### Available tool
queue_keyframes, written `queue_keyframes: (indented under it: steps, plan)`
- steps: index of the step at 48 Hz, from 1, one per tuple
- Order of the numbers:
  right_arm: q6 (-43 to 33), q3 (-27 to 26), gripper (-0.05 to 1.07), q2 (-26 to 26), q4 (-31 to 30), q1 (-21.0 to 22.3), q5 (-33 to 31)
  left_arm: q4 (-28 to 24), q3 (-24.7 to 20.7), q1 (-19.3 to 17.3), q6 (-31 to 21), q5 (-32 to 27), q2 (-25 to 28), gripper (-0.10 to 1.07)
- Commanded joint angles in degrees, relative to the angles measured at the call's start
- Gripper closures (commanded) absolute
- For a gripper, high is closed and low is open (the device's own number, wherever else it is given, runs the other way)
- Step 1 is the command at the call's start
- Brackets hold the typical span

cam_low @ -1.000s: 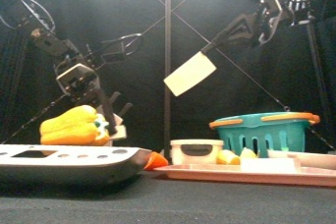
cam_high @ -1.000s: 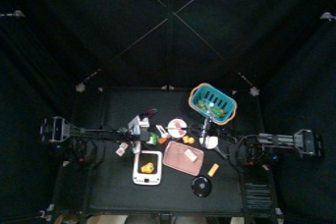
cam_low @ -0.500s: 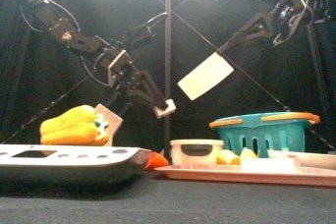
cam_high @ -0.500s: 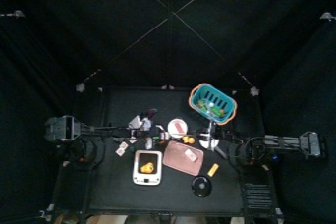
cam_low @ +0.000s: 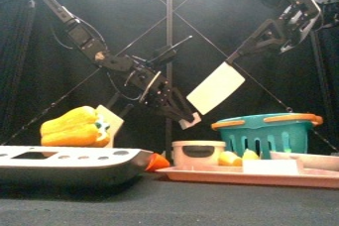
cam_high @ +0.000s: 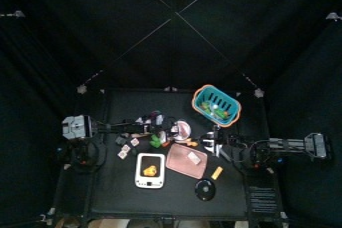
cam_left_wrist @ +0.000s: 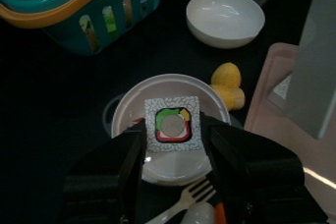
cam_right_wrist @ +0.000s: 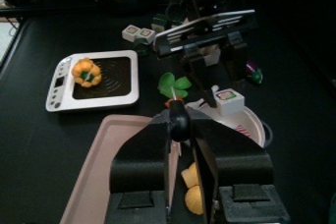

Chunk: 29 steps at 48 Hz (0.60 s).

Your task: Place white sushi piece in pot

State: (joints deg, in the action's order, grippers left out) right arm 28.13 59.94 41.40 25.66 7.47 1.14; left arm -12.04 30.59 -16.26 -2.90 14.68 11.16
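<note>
Here the left end effector [cam_left_wrist: 174,159] holds the sushi piece [cam_left_wrist: 172,127]; the right end effector's [cam_right_wrist: 178,122] state is unclear.

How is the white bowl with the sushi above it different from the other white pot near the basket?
The white bowl holds a red-and-white piece; the white pot is empty. The pot has a dark handle; the bowl shows two. The bowl lies right under the left tool, the pot farther off. Both are round and white.
</note>
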Motion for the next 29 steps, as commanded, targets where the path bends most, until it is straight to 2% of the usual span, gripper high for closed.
queue_keyframes:
  steps: [1, 11, 29]
  plan:
    - [0.1, -0.7, 0.60, 0.1, 0.2, -0.2, 0.3, 0.1, -2.6, -0.4, -0.1, 0.4, 0.3, 0.35]
    - [0.1, -0.7, 0.60, -0.2, 0.2, -0.1, 0.4, 0.1, -3.2, -0.3, 0.0, 0.2, 1.8, 0.32]
    - [0.1, -0.8, 0.60, -0.2, 0.0, -0.2, 0.6, 1.1, -3.0, -0.2, -0.1, 0.3, 1.9, -0.01]
